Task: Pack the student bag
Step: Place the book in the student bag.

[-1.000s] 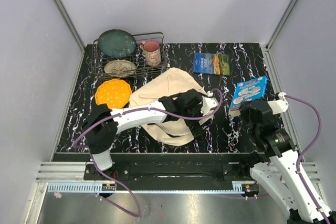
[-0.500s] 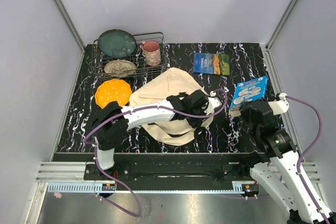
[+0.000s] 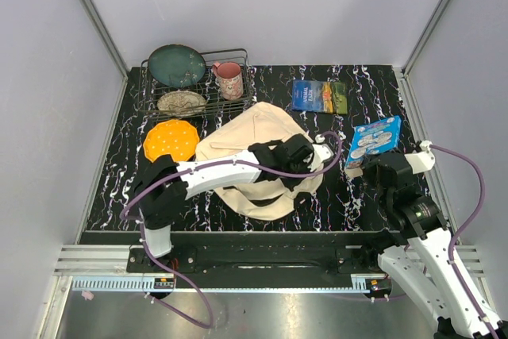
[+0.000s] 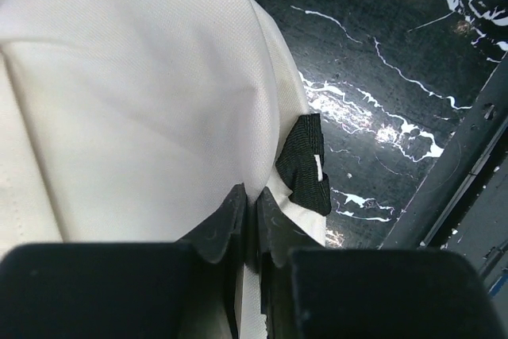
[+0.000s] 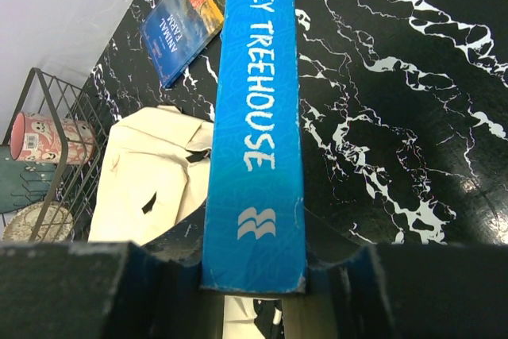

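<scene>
The cream student bag [image 3: 246, 136] lies mid-table, partly under my left arm. My left gripper [image 3: 304, 163] sits over its right edge. In the left wrist view the jaws [image 4: 252, 204] are pinched together on a fold of the bag's canvas [image 4: 127, 117], next to a black strap loop [image 4: 305, 160]. My right gripper [image 3: 367, 164] is shut on a blue book [image 3: 375, 139], held right of the bag above the table. In the right wrist view the book's spine [image 5: 258, 101] stands between the fingers [image 5: 254, 271], with the bag [image 5: 143, 172] beyond.
A second book [image 3: 319, 96] lies flat at the back. A wire dish rack [image 3: 238, 105] at back left holds a green plate [image 3: 176, 65], a speckled bowl [image 3: 182, 102] and a pink mug [image 3: 229, 79]. An orange plate [image 3: 171, 140] lies left of the bag.
My left gripper went from wide open to pinched on the bag's right edge and moved slightly toward the back. The right arm with the blue book barely moved.
</scene>
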Controlling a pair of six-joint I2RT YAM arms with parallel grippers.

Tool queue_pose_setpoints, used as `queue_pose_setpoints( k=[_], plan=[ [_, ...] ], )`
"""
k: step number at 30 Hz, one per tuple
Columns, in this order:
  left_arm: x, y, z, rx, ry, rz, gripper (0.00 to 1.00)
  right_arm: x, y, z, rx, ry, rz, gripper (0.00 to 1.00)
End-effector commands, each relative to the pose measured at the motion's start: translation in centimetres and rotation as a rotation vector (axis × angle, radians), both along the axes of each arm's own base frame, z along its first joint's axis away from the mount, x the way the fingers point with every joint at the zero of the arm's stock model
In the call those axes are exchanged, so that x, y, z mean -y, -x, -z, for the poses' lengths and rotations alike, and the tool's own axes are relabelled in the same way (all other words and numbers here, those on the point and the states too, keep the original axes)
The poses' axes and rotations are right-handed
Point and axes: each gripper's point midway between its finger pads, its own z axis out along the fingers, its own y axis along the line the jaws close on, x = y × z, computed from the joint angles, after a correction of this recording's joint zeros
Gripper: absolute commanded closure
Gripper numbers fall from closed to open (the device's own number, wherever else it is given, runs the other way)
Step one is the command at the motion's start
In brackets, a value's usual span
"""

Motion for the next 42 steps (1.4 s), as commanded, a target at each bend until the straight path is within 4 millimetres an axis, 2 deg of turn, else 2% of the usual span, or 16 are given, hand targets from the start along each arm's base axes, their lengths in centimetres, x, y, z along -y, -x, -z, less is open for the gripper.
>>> queue_pose_setpoints(
  k=[1,5,8,13,16,18,19,22,25,29,30,33,35,38,41,42],
  plan=[
    [0.9,-1.5,-7.2,0.121,0.130,-0.012,0.97,-0.5,-0.6,-1.6,0.082,-0.051,-0.002,0.92],
    [1.2,-1.4,-8.6,0.116,0.170,0.000,0.91,-0.7,-0.6,-1.1,0.071,-0.059,-0.012,0.92],
    [1.3,-1.2,-8.7,0.090,0.184,0.007,0.90,-0.9,-0.6,-1.0,0.067,-0.059,-0.016,0.92],
    [1.5,-0.7,-8.5,0.052,0.203,0.026,0.80,-0.8,-0.6,-1.0,0.067,-0.055,-0.016,0.91],
    [1.6,-0.4,-8.4,0.034,0.215,0.040,0.84,-0.8,-0.6,-1.0,0.067,-0.055,-0.016,0.91],
    [1.7,-0.3,-8.3,0.023,0.223,0.052,0.97,-0.8,-0.6,-1.0,0.065,-0.055,-0.016,0.90],
    [1.7,-0.3,-8.3,0.019,0.222,0.054,1.00,-0.8,-0.6,-1.0,0.066,-0.054,-0.015,0.90],
    [1.6,-0.4,-8.3,0.023,0.223,0.047,1.00,-0.9,-0.6,-1.2,0.069,-0.054,-0.026,0.90],
    [0.8,-1.7,-9.3,0.068,0.235,0.005,1.00,-1.4,-0.6,-1.5,0.067,-0.044,-0.062,0.89],
    [-1.4,-5.3,-10.9,0.101,0.268,-0.118,1.00,-2.9,-0.5,-1.6,0.054,-0.058,-0.147,0.91],
    [-2.0,-6.0,-11.3,0.104,0.278,-0.143,1.00,-3.8,-0.3,-1.8,0.052,-0.061,-0.207,0.93],
    [-4.1,-8.4,-14.3,0.138,0.350,-0.218,1.00,-5.3,0.4,-3.0,0.072,-0.075,-0.316,0.93],
    [-5.5,-9.9,-15.6,0.154,0.373,-0.257,1.00,-5.7,1.3,-3.2,0.076,-0.056,-0.378,0.93],
    [-6.7,-10.9,-17.5,0.188,0.395,-0.287,1.00,-7.0,3.1,-4.2,0.114,-0.073,-0.491,0.95],
    [-7.1,-11.1,-19.3,0.217,0.425,-0.297,1.00,-9.3,4.5,-5.8,0.162,-0.135,-0.636,0.96],
    [-7.1,-11.0,-20.3,0.230,0.446,-0.296,1.00,-10.7,5.4,-6.2,0.164,-0.168,-0.723,0.96]
  ],
)
